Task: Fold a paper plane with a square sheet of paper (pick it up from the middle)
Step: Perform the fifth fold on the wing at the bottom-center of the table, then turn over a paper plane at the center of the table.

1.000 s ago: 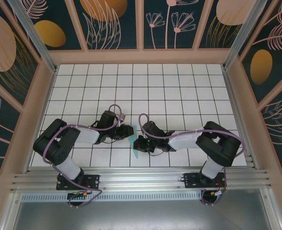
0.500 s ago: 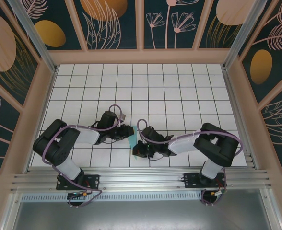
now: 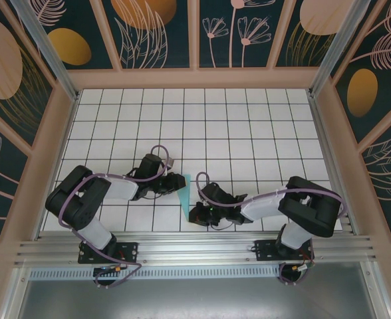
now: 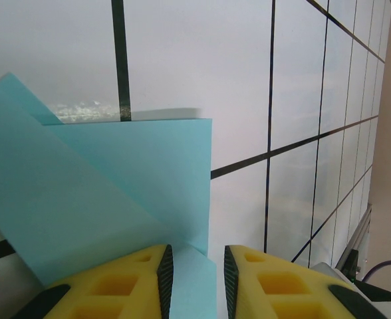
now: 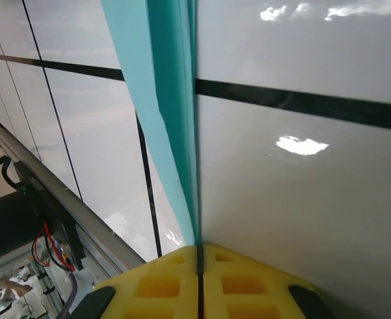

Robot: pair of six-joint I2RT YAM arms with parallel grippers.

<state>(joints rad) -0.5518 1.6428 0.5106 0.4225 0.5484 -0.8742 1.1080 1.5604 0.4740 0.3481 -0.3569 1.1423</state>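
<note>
Right tool (image 5: 199,251) pinched shut on sheet of paper (image 3: 184,194), long axis near-to-far, tapering nearward. On my left tool (image 4: 194,260), pads slightly apart, grip unclear.

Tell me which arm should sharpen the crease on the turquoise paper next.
Right, probably. The right hand is shut on the folded paper's edge, in line with the crease, ready to slide along it. The left hand only straddles the paper, jaws apart.

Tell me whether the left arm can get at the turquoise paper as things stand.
Likely yes. The left hand sits right at the folded turquoise paper, with a flap lying in the gap between its slightly parted jaws. The right hand is shut on another edge and is not blocking.
</note>
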